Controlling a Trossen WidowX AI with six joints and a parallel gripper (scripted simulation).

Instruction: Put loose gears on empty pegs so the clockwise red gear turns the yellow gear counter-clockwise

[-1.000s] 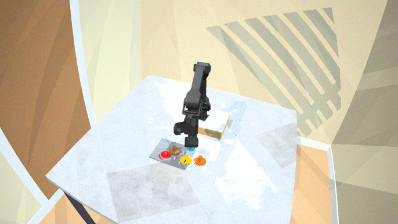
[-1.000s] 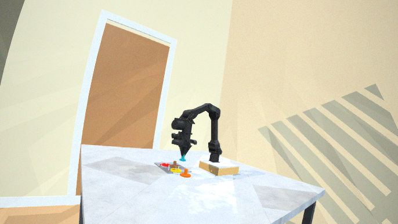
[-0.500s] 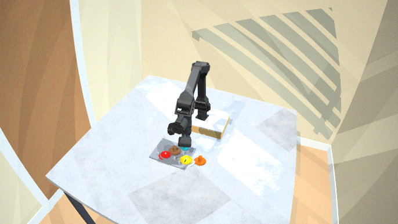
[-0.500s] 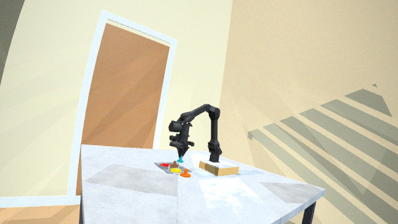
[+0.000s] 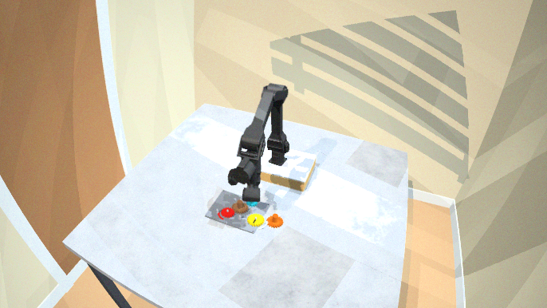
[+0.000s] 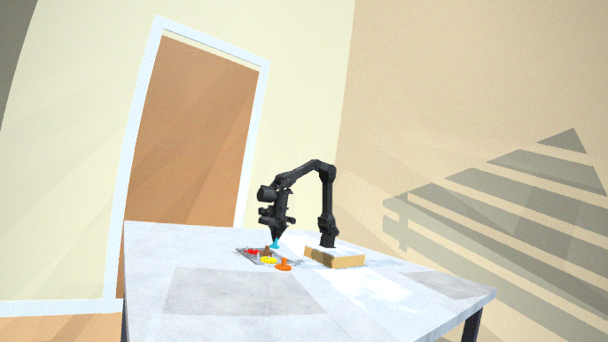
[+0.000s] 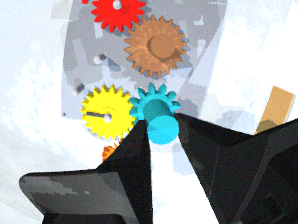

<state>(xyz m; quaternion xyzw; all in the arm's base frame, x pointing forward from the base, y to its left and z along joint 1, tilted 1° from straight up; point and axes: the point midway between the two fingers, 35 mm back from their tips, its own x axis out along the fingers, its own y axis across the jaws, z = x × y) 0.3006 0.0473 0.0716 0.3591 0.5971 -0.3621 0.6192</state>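
Red gear (image 5: 227, 213) (image 6: 252, 252) (image 7: 126, 17) sat leftmost from above, brown gear (image 5: 240, 207) (image 6: 267, 252) (image 7: 161, 46) at its two o'clock. Your gripper (image 5: 251, 199) (image 6: 276, 240) (image 7: 160, 123) was clamped on the cyan gear (image 5: 252, 203) (image 6: 275, 244) (image 7: 162, 131), over the board (image 5: 223, 196) (image 6: 241, 251) (image 7: 202, 30) at twelve o'clock of the yellow gear (image 5: 259, 220) (image 6: 268, 260) (image 7: 117, 100). Placing was likely in hand; you needed to centre over the peg bridging brown to yellow, then press flat.

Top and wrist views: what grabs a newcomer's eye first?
The black arm, bent over the grey board. Then the cyan gear in its gripper, above the board, and the bright red gear and yellow gear on it.
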